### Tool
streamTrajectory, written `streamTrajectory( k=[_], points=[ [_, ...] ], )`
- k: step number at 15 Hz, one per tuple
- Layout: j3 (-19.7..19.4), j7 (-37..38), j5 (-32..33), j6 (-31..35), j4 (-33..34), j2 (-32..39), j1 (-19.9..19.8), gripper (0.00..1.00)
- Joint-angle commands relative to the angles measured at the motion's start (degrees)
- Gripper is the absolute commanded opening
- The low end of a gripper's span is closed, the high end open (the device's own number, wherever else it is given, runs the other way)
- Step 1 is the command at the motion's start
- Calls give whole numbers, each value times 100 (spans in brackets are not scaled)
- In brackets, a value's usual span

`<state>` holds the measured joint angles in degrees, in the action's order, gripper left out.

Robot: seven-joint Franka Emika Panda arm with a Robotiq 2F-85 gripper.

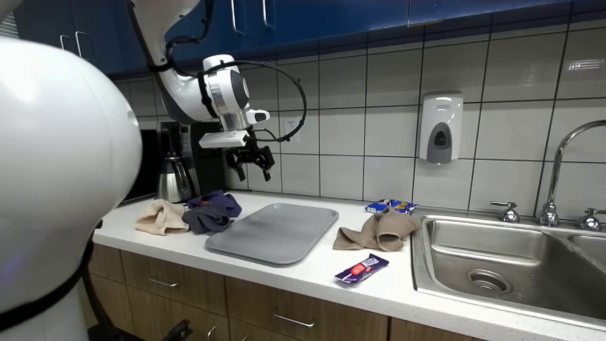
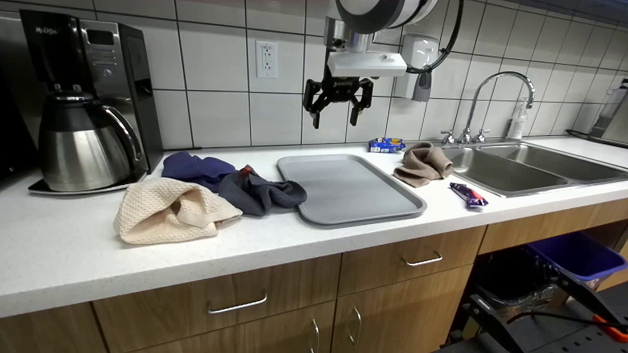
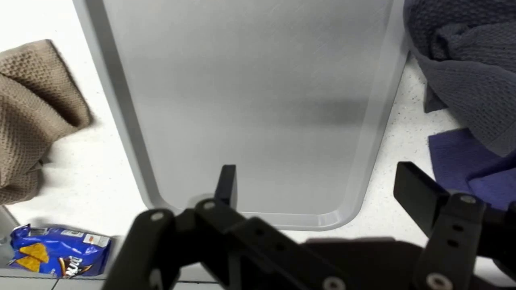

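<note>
- White kitchen worktop (image 2: 59, 245), tiled wall (image 2: 216, 120), double-bowl sink (image 1: 487, 253)
- 4 cloths (image 2: 157, 211), 2 snack packets (image 1: 362, 269), 1 coffee maker (image 2: 122, 73)
- 1 gray tray (image 2: 353, 189), on worktop between cloths
- 1 gripper (image 2: 334, 121), spread above tray

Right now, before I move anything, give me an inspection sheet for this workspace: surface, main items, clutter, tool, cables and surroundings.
Surface: white countertop; spills: nothing seen.
Main items: gray tray, lying flat; dark gray cloth crumpled at its edge.
Clutter: navy cloth and cream cloth bunched beside the dark gray cloth; brown cloth, blue snack bag and purple packet on the side toward the sink.
Tool: open, holding nothing, raised above the white countertop, nearest the gray tray.
Cables: black cable looping off the arm; snags: nothing seen.
Surroundings: coffee maker near the cloths, soap dispenser on the tiled wall, blue cabinets overhead.
</note>
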<state>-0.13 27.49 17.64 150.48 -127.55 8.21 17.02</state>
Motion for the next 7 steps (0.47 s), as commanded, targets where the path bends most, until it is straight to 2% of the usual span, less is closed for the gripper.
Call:
streamTrajectory(
  k=[1, 2, 7],
  points=[
    [112, -137, 123, 110, -447, -476, -293, 100],
    [176, -25, 37, 23, -138, -153, -276, 100],
    [202, -61, 32, 26, -281, -292, -350, 100]
  ],
)
